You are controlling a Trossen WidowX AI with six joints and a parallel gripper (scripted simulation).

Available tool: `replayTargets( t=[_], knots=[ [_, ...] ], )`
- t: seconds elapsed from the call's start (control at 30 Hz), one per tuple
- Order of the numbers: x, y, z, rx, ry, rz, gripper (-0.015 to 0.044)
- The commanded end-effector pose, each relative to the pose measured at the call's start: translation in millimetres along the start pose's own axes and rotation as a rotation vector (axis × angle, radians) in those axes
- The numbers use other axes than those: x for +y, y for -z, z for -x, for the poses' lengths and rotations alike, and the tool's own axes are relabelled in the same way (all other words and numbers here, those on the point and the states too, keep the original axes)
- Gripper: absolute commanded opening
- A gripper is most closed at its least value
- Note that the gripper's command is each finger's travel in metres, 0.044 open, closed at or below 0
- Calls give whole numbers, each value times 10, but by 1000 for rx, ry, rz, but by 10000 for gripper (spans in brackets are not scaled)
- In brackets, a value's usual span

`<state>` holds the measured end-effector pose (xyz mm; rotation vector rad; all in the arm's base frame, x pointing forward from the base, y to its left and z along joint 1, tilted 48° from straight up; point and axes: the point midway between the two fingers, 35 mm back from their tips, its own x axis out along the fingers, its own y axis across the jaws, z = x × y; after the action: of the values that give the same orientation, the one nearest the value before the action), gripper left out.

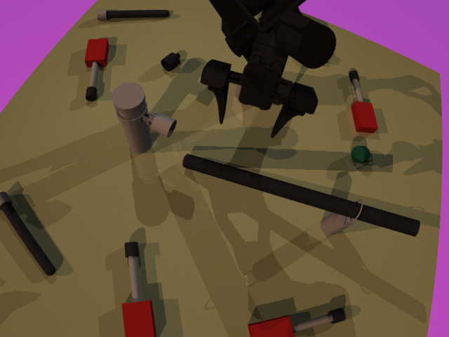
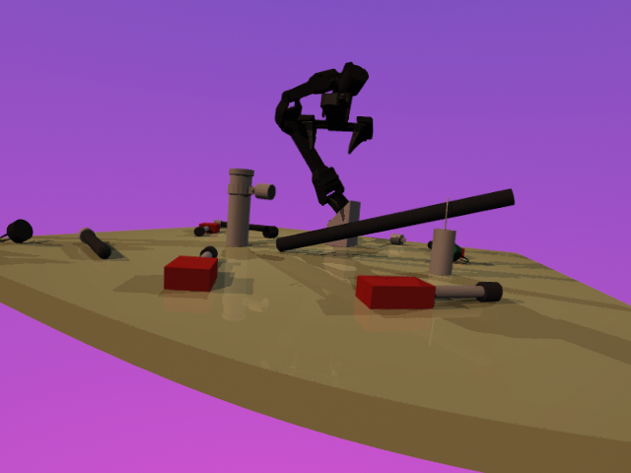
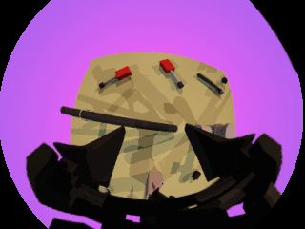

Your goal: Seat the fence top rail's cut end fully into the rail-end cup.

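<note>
The black rail (image 1: 268, 184) (image 2: 372, 222) (image 3: 119, 119) slants down through the thin loop (image 1: 360, 210) (image 2: 447, 214) above the short post (image 1: 332, 224) (image 2: 442, 251). Its lower end is down near the table, outside the cup. The big grey post (image 1: 137, 134) (image 2: 238, 219) stands upright. The rail-end cup (image 1: 165, 125) (image 2: 264, 191) hangs on the band (image 2: 238, 188), a little below the post cap (image 1: 128, 95) (image 2: 241, 172), its mouth facing the rail side. My gripper (image 1: 247, 130) (image 2: 329, 150) (image 3: 154, 127) is open and empty, high above the table, apart from rail and cup.
Red blocks with grey handles (image 1: 97, 52) (image 1: 364, 116) (image 1: 138, 319) (image 1: 271, 327) lie around. Black rods (image 1: 137, 14) (image 1: 29, 237) lie at the left and back. A small black fitting (image 1: 170, 61) and a green ball (image 1: 360, 154) lie on the table (image 1: 90, 203).
</note>
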<state>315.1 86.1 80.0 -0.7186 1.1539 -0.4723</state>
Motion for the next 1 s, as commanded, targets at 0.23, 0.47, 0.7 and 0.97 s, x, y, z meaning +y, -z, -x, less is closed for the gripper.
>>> replayTargets(
  t=[0.23,0.47,0.7,0.97],
  knots=[
    [26,105,-539,245,-82,679,440],
    [33,301,-1029,415,-337,1303,440],
    [34,324,-1074,426,-370,1359,440],
    [34,471,-1336,427,-368,1360,440]
  ],
)
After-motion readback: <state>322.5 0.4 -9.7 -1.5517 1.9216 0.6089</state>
